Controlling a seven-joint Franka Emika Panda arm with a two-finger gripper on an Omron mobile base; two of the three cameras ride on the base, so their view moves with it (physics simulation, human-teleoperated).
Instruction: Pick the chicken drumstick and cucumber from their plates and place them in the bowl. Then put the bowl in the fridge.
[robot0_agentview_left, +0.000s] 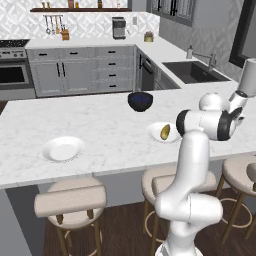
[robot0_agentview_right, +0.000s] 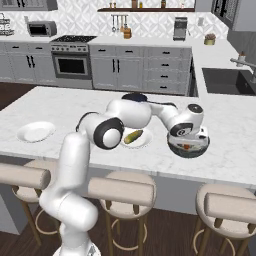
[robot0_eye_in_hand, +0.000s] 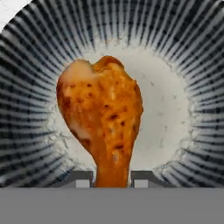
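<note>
The chicken drumstick (robot0_eye_in_hand: 103, 127) is gripped at its narrow end by the hand (robot0_eye_in_hand: 112, 180), directly above the pale inside of the bowl (robot0_eye_in_hand: 175, 127). It should be released low and over the middle, so it is not bounced over the rim. The cucumber (robot0_agentview_left: 165, 132) is lying on its plate (robot0_agentview_left: 153, 131) on the bench (robot0_agentview_left: 105, 130).
</note>
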